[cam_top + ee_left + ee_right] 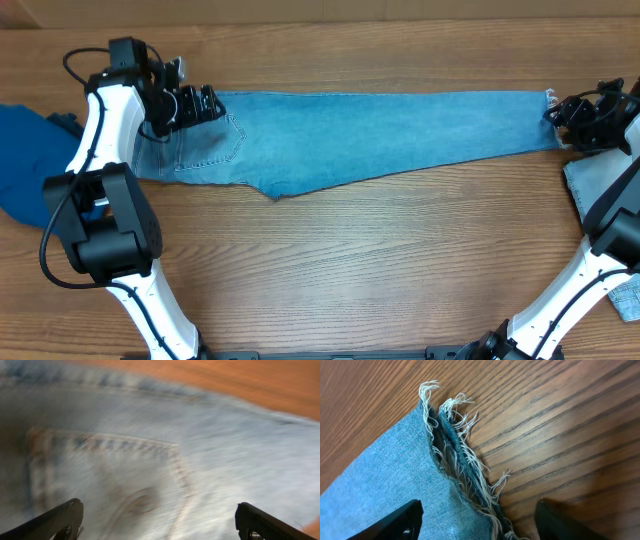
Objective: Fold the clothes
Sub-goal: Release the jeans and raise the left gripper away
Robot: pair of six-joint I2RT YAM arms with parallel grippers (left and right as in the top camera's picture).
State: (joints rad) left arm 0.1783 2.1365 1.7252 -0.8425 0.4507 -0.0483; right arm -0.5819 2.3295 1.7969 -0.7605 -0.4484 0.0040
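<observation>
Light-blue denim jeans [380, 125] lie folded lengthwise across the table, waist and back pocket [225, 140] to the left, frayed hem [549, 97] to the right. My left gripper [205, 103] hovers over the waist end. In its blurred wrist view the fingers [60, 520] stand wide open above the pocket [115, 475], holding nothing. My right gripper [562, 115] is at the hem end, open. Its jaws straddle the frayed hem [460, 455], one finger [395, 522] over the denim and the other over bare wood.
A dark royal-blue garment [20, 160] lies at the table's left edge behind the left arm. Paler denim pieces [590, 190] lie at the right edge beside the right arm. The wooden table [350, 260] stretches in front of the jeans.
</observation>
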